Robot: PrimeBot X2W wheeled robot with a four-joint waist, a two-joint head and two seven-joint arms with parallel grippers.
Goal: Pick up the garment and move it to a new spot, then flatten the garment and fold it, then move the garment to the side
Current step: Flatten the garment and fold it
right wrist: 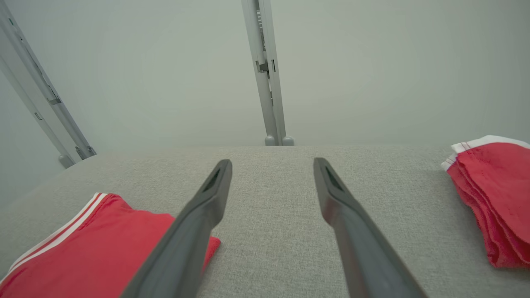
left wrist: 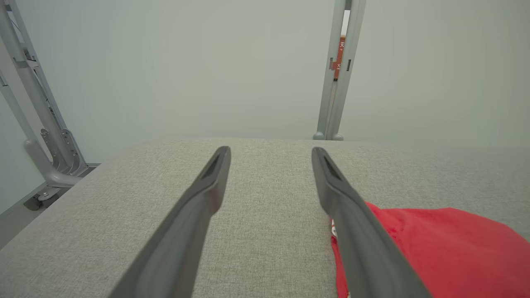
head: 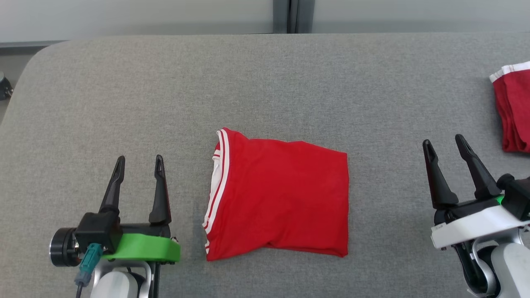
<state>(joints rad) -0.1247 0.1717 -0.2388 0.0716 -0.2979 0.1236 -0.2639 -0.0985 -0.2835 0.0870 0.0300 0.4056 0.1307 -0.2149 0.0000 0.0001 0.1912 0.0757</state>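
Observation:
The garment [head: 278, 194] is a red shirt with white trim, folded into a rough square in the middle of the grey surface. Its white-striped edge faces left. My left gripper [head: 140, 163] stands open to the left of it, empty and clear of the cloth. My right gripper [head: 445, 144] stands open to the right, also empty and apart from it. In the left wrist view the garment [left wrist: 447, 252] lies beside the right finger [left wrist: 352, 215]. In the right wrist view the garment [right wrist: 83, 252] sits at the lower left, partly behind the left finger [right wrist: 194, 231].
A second pile of folded red cloth with white trim [head: 513, 109] lies at the right edge of the grey padded surface [head: 265, 82], seen as the pile [right wrist: 492, 194] in the right wrist view. Grey metal posts [right wrist: 269, 74] stand behind the far edge.

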